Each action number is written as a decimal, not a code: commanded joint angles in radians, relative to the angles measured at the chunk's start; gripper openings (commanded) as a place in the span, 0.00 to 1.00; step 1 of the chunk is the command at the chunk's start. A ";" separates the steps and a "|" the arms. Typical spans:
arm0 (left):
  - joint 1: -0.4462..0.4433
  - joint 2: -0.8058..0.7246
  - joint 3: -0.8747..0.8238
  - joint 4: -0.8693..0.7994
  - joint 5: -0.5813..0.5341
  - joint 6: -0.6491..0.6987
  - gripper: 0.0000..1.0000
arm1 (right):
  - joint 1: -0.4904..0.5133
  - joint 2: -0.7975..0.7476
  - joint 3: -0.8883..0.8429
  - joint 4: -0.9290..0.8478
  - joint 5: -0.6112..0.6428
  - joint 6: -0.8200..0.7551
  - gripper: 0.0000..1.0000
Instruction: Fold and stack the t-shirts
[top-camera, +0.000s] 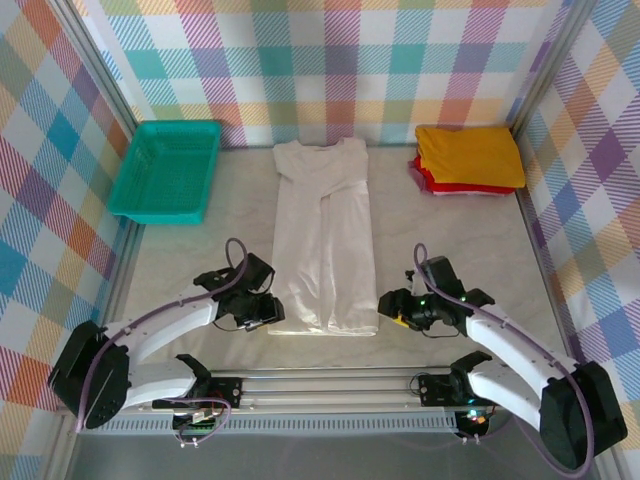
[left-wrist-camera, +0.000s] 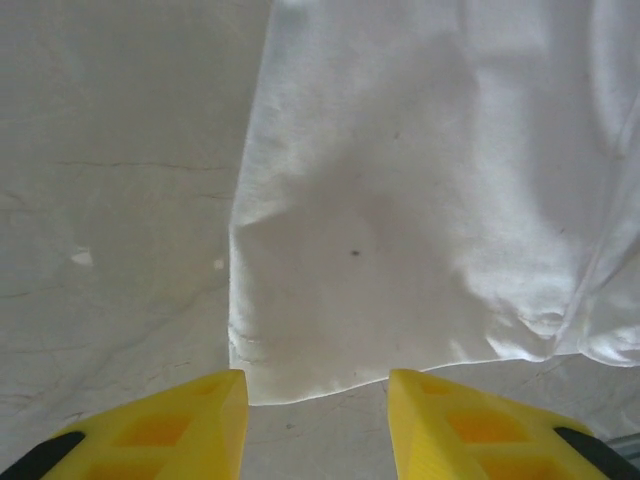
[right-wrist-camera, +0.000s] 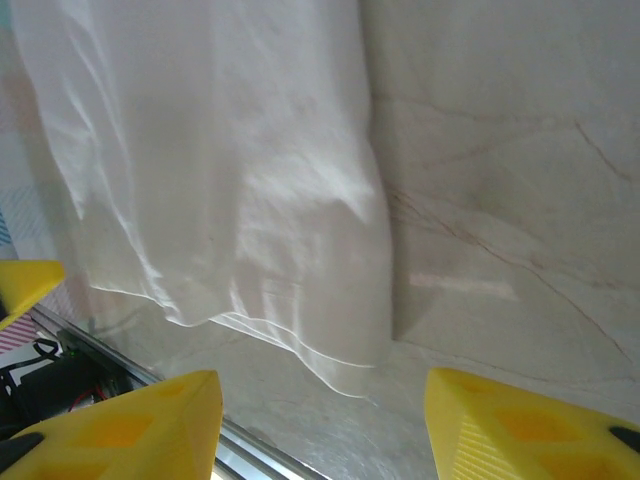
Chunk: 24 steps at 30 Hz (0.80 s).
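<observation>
A thin white t-shirt (top-camera: 322, 235) lies lengthwise down the middle of the table, sides folded in, hem toward me. My left gripper (top-camera: 268, 315) sits open at its near left hem corner, and in the left wrist view the white t-shirt (left-wrist-camera: 420, 200) lies just beyond the left gripper (left-wrist-camera: 318, 425), nothing between the yellow fingers (left-wrist-camera: 190, 425). My right gripper (top-camera: 390, 305) is open beside the near right hem corner; the white t-shirt's hem (right-wrist-camera: 230, 230) lies past the right gripper (right-wrist-camera: 320, 430), not held. A mustard-yellow t-shirt (top-camera: 468, 156) rests folded on a red t-shirt (top-camera: 424, 178) at the back right.
A teal mesh basket (top-camera: 166, 170) stands at the back left. Plaid walls enclose the table on three sides. A metal rail (top-camera: 330, 385) runs along the near edge by the arm bases. Bare marble surface (top-camera: 460, 240) lies either side of the white shirt.
</observation>
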 joint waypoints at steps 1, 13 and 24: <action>-0.010 -0.068 -0.049 -0.060 -0.033 -0.063 0.43 | 0.010 0.007 -0.021 0.071 -0.050 0.028 0.56; -0.008 -0.104 -0.153 0.044 -0.047 -0.093 0.46 | 0.039 0.123 -0.042 0.191 -0.070 0.031 0.55; -0.008 -0.091 -0.180 0.145 -0.021 -0.114 0.45 | 0.058 0.199 -0.044 0.257 -0.074 0.034 0.53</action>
